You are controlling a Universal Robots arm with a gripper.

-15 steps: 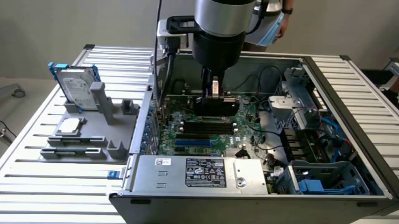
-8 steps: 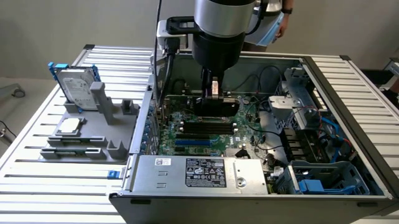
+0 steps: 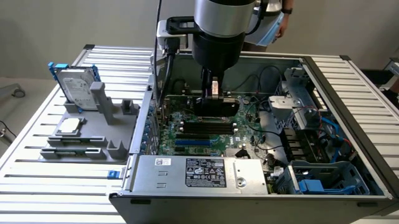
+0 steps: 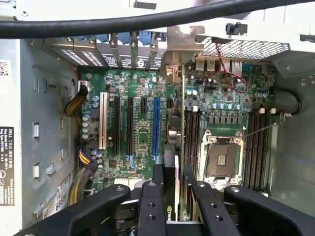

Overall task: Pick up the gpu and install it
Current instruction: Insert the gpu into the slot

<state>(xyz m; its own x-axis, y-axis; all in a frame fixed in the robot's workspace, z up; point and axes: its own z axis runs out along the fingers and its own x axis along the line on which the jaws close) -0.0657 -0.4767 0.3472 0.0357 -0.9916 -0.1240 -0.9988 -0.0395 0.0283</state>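
Note:
My gripper [image 3: 214, 96] reaches down into the open computer case [image 3: 349, 116] and is shut on the gpu [image 3: 217, 108], a thin dark card held on edge just above the green motherboard [image 3: 199, 135]. In the wrist view the black fingers [image 4: 150, 196] clamp the gpu [image 4: 172, 137] edge-on. Its silver end bracket [image 4: 172, 66] points toward the case's rear slot openings. The card hangs between the long blue slot [image 4: 156, 128] and the memory slots [image 4: 192, 137], apart from the board.
A grey holder [image 3: 87, 133] beside the case carries a silver hard drive in a blue frame [image 3: 78, 88] and a small square chip [image 3: 70, 125]. The power supply [image 3: 199, 172], a drive cage [image 3: 305, 102], cables and the CPU socket [image 4: 221, 157] surround the slots. A person [image 3: 281, 18] stands behind.

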